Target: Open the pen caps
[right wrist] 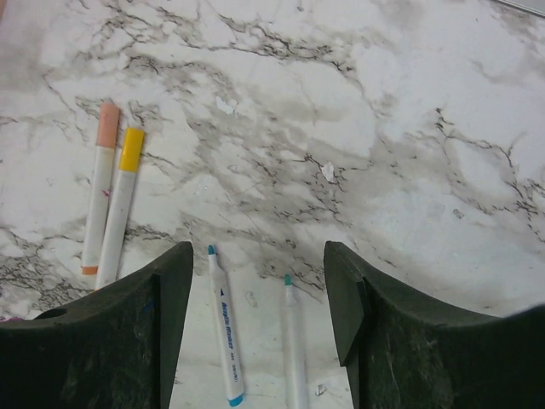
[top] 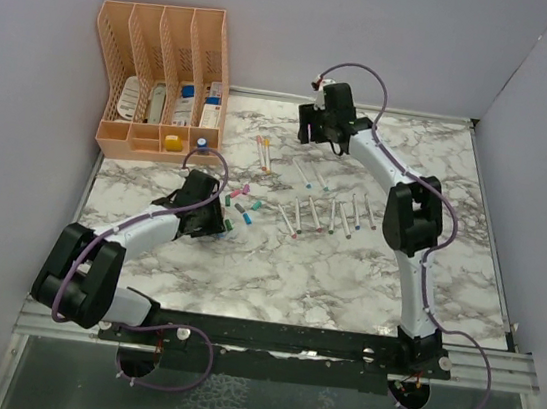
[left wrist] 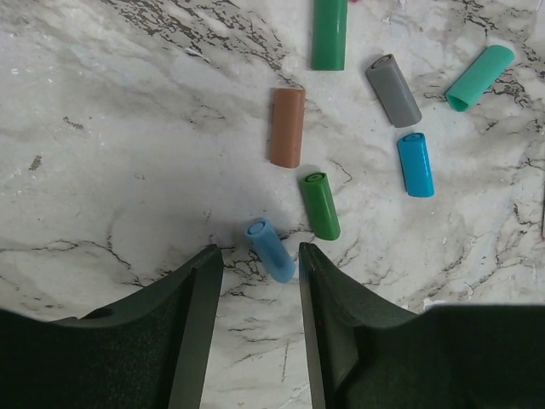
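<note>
Step judged cap drop-off; left hand (left wrist: 260, 250) released, short light-blue plastic cap (left wrist: 271, 250) loose between jaws; right hand (right wrist: 258, 256) released; judged next: two-hand pull on yellow-capped white pen (right wrist: 119, 209), left.

Both white arms (top: 375, 157) have black joints (top: 413, 215), black claws (left wrist: 260, 264) and looping purple cables (top: 357, 69).
</note>
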